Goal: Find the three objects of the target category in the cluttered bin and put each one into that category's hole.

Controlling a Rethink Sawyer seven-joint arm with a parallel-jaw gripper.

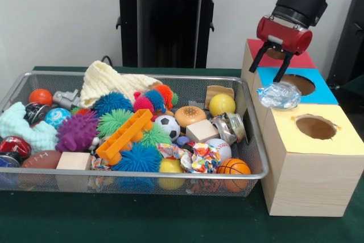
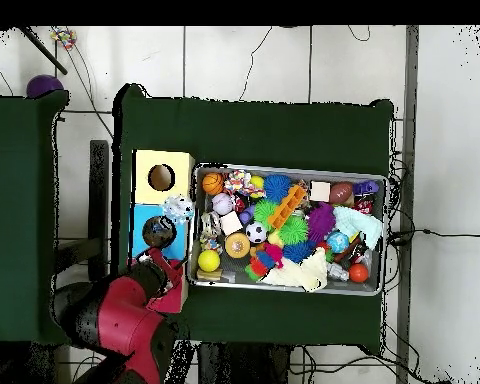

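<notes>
On your left the wire bin (image 1: 68,78) holds the jumble of balls and spiky toys, packed so tightly that more of the target kind may be buried. To its right, a crinkled silvery wad (image 1: 278,95) sits on the blue box (image 1: 318,94) at its near edge, beside the hole rather than in it. Above it, the gripper (image 1: 271,65) hangs with fingers spread, holding nothing, so it looks like a missed drop.

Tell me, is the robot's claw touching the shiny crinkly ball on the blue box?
Apart. In the front view the open gripper hangs above the shiny crinkly ball resting on the blue box.
</notes>
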